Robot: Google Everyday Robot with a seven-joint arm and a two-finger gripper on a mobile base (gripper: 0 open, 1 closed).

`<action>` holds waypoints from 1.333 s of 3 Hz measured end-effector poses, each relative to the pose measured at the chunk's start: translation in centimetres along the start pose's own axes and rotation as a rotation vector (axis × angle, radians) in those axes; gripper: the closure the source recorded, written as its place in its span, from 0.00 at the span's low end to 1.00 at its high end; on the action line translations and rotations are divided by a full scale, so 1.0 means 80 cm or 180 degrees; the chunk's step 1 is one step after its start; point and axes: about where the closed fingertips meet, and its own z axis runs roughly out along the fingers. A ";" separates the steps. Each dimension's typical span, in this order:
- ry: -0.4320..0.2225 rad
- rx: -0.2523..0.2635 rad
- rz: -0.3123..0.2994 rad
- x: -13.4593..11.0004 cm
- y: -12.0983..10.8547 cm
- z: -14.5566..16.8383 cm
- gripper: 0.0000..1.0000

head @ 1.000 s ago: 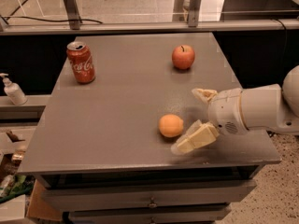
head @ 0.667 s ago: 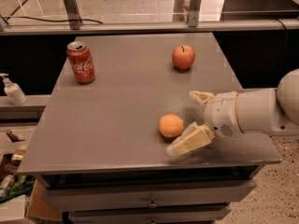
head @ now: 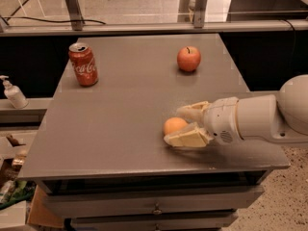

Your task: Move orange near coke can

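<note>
Grasp step: gripper (head: pixel 175 124) near table's front-right corner, fingers spread either side of orange (head: pixel 173 126), looks unclamped; next: close, carry to coke can (head: pixel 83 64) back-left.

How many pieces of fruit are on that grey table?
2. The orange lies near the front edge, right at the end effector, which reaches in from the right. The red apple sits toward the far right. The arm could hide a little.
</note>
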 end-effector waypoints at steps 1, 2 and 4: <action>-0.0031 0.0007 0.0021 -0.002 0.000 0.001 0.64; -0.0111 0.0068 0.0037 -0.014 -0.011 0.001 0.87; -0.0226 0.0209 0.0059 -0.042 -0.040 0.005 1.00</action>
